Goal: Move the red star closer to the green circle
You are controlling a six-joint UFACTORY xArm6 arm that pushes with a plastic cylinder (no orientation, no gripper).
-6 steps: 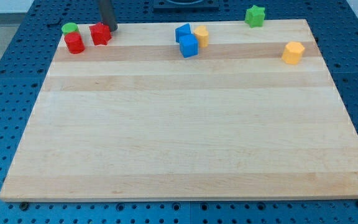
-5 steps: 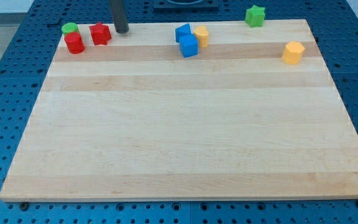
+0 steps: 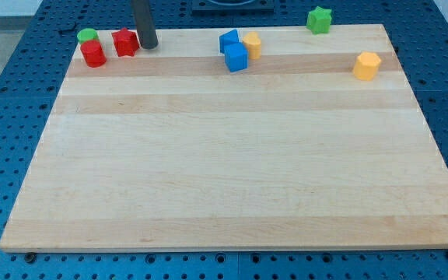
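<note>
The red star (image 3: 124, 42) lies near the board's top left corner. The green circle (image 3: 88, 35) sits at the corner to its left, with a red cylinder-like block (image 3: 93, 54) touching it just below. A small gap separates the red star from these two. My tip (image 3: 148, 45) is down on the board right beside the red star's right side, touching or nearly touching it.
Two blue blocks (image 3: 233, 51) and a yellow block (image 3: 253, 44) cluster at the top centre. A green star (image 3: 318, 19) lies at the wooden board's top edge (image 3: 286, 28). A yellow hexagonal block (image 3: 366, 66) sits at the top right.
My tip first shifted right away from the red star, then came back left and slightly down next to it. The blocks have not visibly moved.
</note>
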